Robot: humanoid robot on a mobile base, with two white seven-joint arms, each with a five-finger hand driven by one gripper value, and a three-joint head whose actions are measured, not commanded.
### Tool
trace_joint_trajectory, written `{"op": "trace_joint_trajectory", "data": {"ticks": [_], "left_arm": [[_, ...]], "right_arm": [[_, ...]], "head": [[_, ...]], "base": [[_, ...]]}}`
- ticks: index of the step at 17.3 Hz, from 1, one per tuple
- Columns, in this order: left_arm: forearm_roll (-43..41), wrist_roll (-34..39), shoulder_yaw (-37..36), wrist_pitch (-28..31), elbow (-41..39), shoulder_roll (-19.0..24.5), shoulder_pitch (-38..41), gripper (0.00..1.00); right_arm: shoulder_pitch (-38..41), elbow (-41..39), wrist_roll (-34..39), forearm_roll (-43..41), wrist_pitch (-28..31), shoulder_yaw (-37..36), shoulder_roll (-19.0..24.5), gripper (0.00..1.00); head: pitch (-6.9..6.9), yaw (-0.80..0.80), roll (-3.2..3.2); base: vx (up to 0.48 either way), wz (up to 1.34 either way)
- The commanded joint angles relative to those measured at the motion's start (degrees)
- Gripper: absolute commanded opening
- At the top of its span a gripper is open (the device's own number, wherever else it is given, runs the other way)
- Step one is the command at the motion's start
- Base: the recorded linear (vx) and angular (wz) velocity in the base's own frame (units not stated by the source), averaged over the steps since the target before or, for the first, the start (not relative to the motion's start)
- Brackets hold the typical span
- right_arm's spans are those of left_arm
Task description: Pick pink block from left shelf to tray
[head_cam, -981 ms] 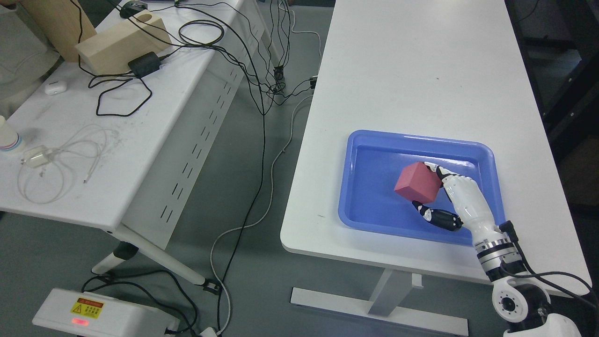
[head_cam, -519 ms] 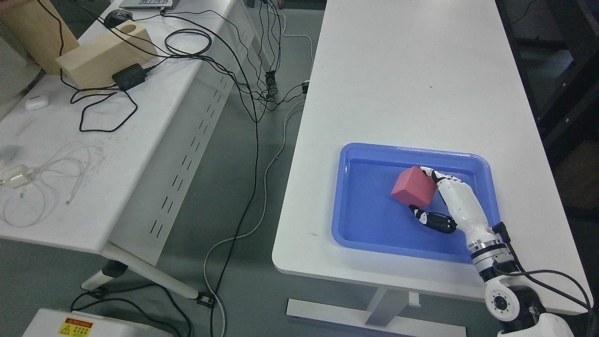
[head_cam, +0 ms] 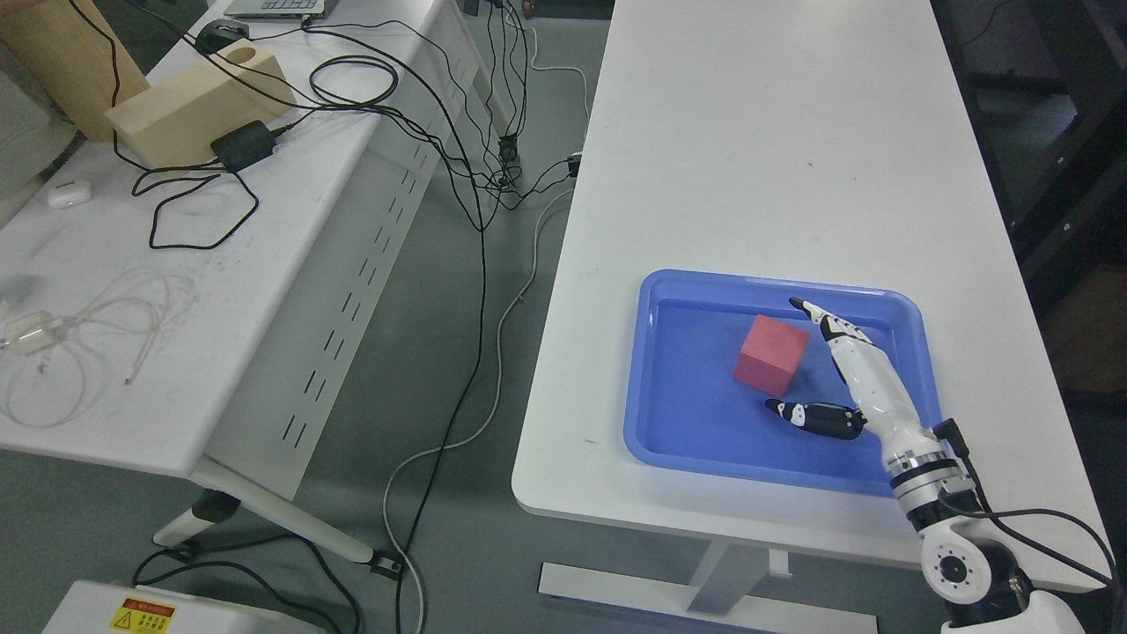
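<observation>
Pink block: I see the pink block [head_cam: 771, 355] sitting flat on the floor of the blue tray [head_cam: 704, 431], just ahead of my right hand's fingers and free of them.

Right hand: my right hand [head_cam: 850, 379] is spread, holding nothing; the upper fingers [head_cam: 828, 324] point past the block's far corner and the thumb [head_cam: 814, 416] lies low beside its near edge, a visible gap on both sides.

Left hand: not in my view.

Step in hand: I judge this to be the release, with the block delivered into the tray.

Next move: I would draw the hand back along its forearm line toward the tray's near rim, lifting the thumb clear first so it does not nudge the block or catch the rim.

Surroundings: the tray rests on the white table [head_cam: 775, 132]; well off to the hand's left, another desk carries black cables [head_cam: 352, 79] and a wooden block [head_cam: 189, 106].
</observation>
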Motion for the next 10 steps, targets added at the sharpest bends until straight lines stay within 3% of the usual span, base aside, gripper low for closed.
{"op": "trace_joint_trajectory", "data": {"ticks": [1, 5, 10], "left_arm": [[0.0, 0.0, 0.0, 0.0, -1.0, 1.0, -1.8, 1.0], [0.0, 0.0, 0.0, 0.0, -1.0, 1.0, -1.8, 1.0], [0.0, 0.0, 0.0, 0.0, -1.0, 1.0, -1.8, 1.0]], "right_arm": [[-0.6, 0.1, 8.0, -18.2, -0.9, -2.5, -2.7, 0.98], [-1.0, 0.1, 14.1, -32.5, 2.9, -5.3, -2.8, 0.98], [-1.0, -0.2, 13.6, -33.4, 3.0, -7.5, -2.8, 0.99]], "head": [[0.0, 0.0, 0.0], [0.0, 0.0, 0.0], [0.0, 0.0, 0.0]], "base": [[0.0, 0.0], [0.0, 0.0], [-0.009, 0.0]]}}
